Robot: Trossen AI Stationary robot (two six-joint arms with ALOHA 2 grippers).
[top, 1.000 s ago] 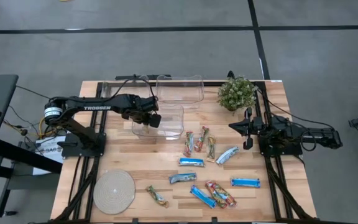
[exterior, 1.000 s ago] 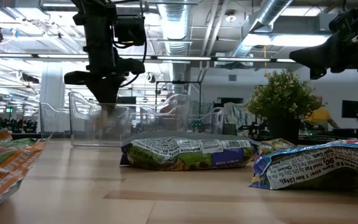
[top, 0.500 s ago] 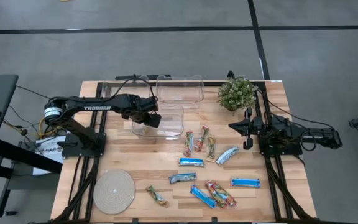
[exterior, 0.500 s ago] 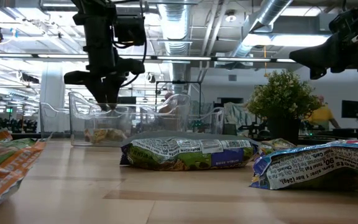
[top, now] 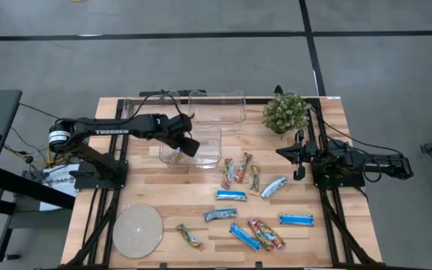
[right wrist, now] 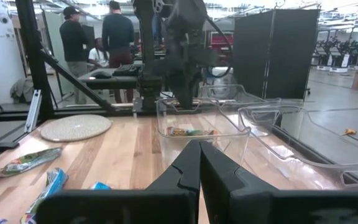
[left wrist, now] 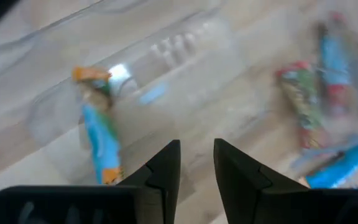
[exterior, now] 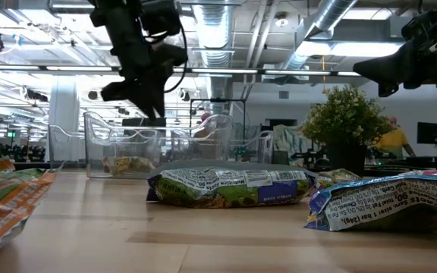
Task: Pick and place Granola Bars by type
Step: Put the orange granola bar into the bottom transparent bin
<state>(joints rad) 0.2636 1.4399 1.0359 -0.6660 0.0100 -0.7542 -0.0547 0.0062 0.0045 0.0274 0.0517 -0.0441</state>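
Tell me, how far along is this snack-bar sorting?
Barely started. One multicoloured bar lies in the nearest clear bin. The left gripper hangs over that bin, jaws apart and empty. About ten bars wait on the table. The right gripper waits, shut.

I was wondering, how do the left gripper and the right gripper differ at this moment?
The left gripper hangs over the clear bin that holds one multicoloured bar; the right gripper waits near the potted plant, away from the bins. The left fingers stand slightly apart; the right fingers are pressed together. Both are empty.
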